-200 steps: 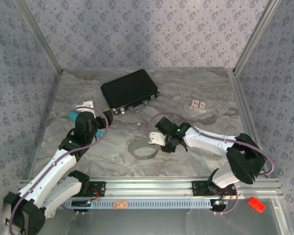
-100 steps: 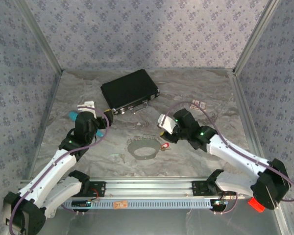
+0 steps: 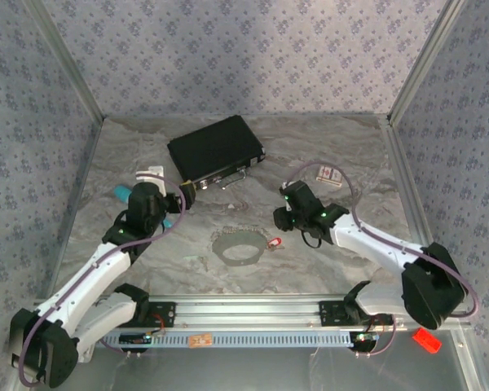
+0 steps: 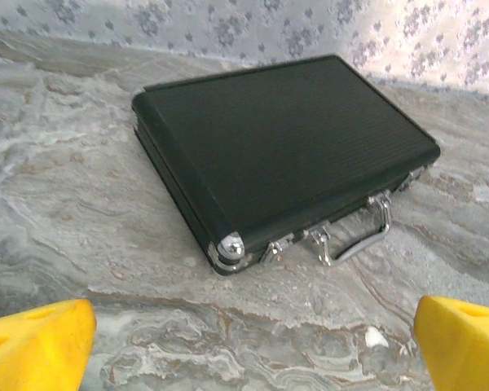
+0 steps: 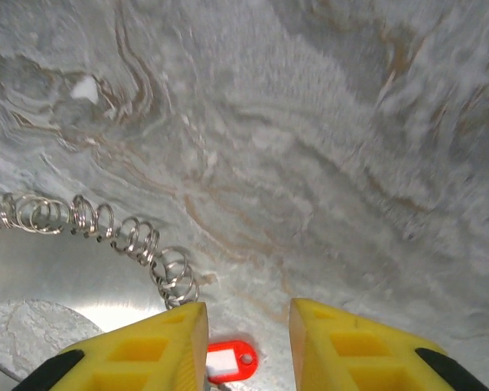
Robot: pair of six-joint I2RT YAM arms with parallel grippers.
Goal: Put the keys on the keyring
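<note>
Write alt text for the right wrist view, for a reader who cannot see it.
A red-headed key lies on the marbled grey table, seen in the gap between the right gripper's two yellow fingers, which stand apart and hold nothing. The keyring's edge of small linked metal loops curves in from the left towards the key.

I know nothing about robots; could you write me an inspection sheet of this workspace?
Surface: marbled grey table, no spills seen.
Job's things: keyring lying flat mid-table; red-tagged key beside its right edge.
Clutter: black case, closed; teal stick by the left arm; red-and-white pack farther back, right.
Grippers: left gripper open, facing the case; right gripper jaws apart over the red-tagged key, holding nothing.
Cables: purple cables run along both arms.
Surroundings: patterned walls; red object beyond the near rail.
</note>
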